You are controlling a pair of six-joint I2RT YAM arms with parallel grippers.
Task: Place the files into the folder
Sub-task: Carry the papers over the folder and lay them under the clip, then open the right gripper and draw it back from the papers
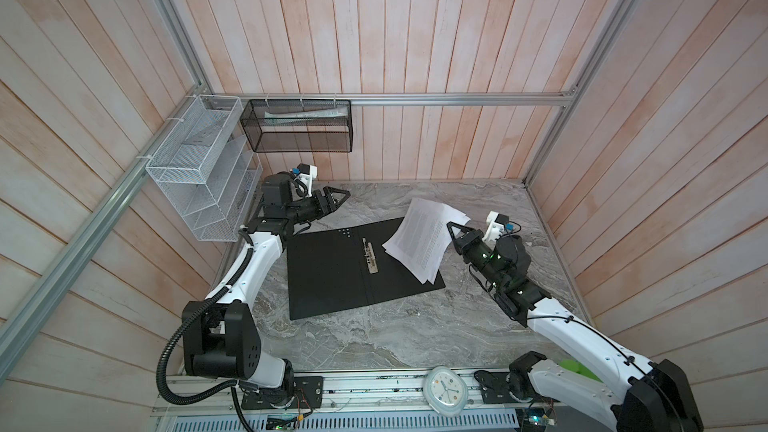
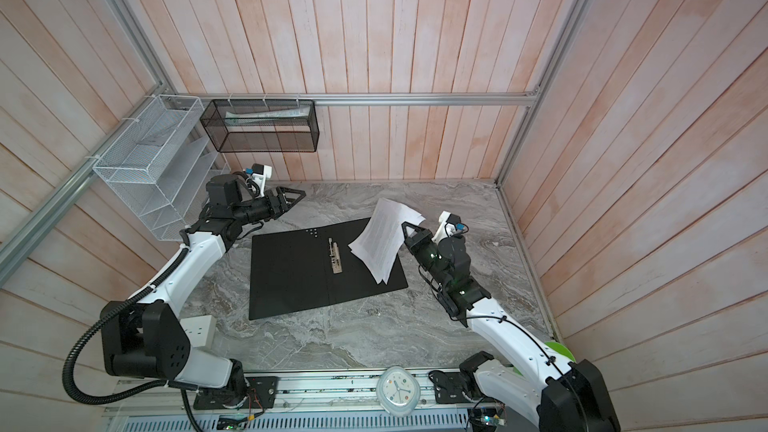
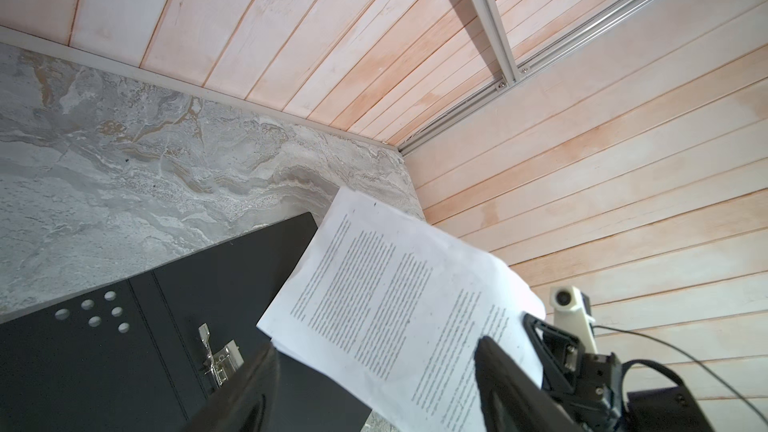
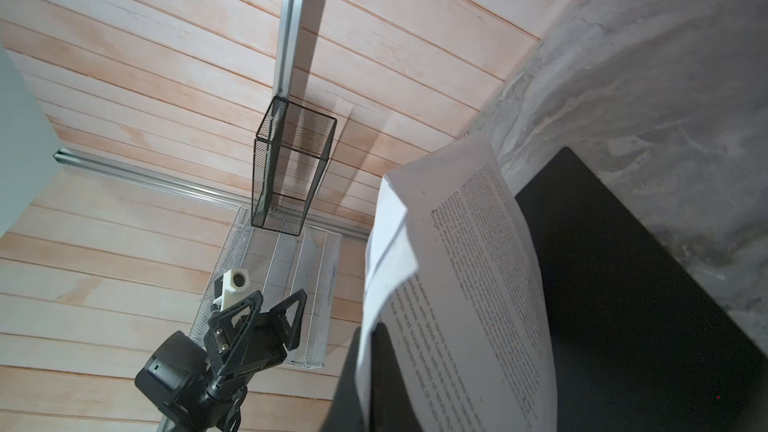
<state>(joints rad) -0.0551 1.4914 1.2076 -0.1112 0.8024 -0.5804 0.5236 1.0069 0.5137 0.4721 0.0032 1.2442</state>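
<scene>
Lying open across the grey marble bench (image 1: 395, 326), the folder (image 1: 332, 280) shows its black inside in both top views, its spine running from the back wall toward the front. Above its right-hand leaf hang the files (image 1: 422, 238), a thin sheaf of printed white sheets. They are tilted, the far corner raised and the near corner drooping toward the black leaf; whether it touches cannot be told. The right jaws, reaching in from the right, are pinched tight on the sheaf's right edge. The left jaws stand spread wide with nothing between them, past the folder's far left corner and near the white wire rack (image 1: 195, 176) on the wall, well apart from the paper. A small metal clip (image 1: 370, 257) lies along the spine, just left of the sheets.
</scene>
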